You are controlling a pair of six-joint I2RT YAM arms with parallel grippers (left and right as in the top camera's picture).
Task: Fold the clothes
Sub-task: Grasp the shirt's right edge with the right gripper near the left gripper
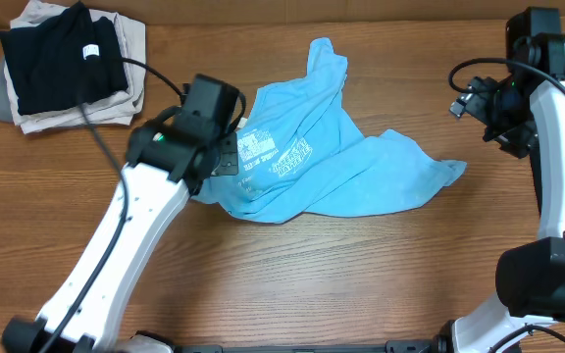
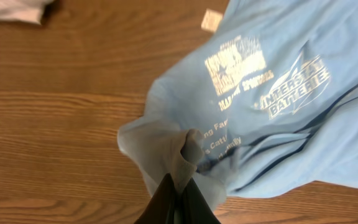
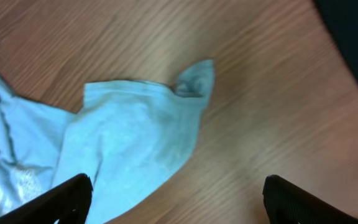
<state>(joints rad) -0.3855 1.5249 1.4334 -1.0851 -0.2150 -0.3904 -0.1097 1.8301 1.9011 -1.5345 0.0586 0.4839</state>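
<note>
While the light blue T-shirt (image 1: 312,162) lies crumpled and unfolded about the middle of the table, the job looks to be at its opening step: spreading the garment flat before any fold can be made. The left gripper (image 2: 178,186) has its jaws closed on a bunched bit of fabric at the shirt's left edge, and the cloth drapes away from that pinch in the left wrist view. The right gripper (image 3: 178,196) stands with jaws wide apart, holding nothing, above the wood near the shirt's right-hand flap (image 3: 142,124), which lies flat with one small corner curled up. White print (image 1: 275,154) faces up near the left pinch. The body and sleeves are twisted over one another, so I cannot tell hem from collar.

My judgement is that the next move calls for the right gripper to come down on that loose right-hand edge and close on it, so that both arms can draw the shirt taut and lay it smooth. A pinch of a single layer would serve best; a grab through several would likely leave it wrinkled.

The surface is a wood-grain tabletop (image 1: 361,284), plain and level. At the far left corner sits a stack of folded garments (image 1: 67,118), a black one (image 1: 57,64) on top of pale ones. Little of the room beyond the table shows.
</note>
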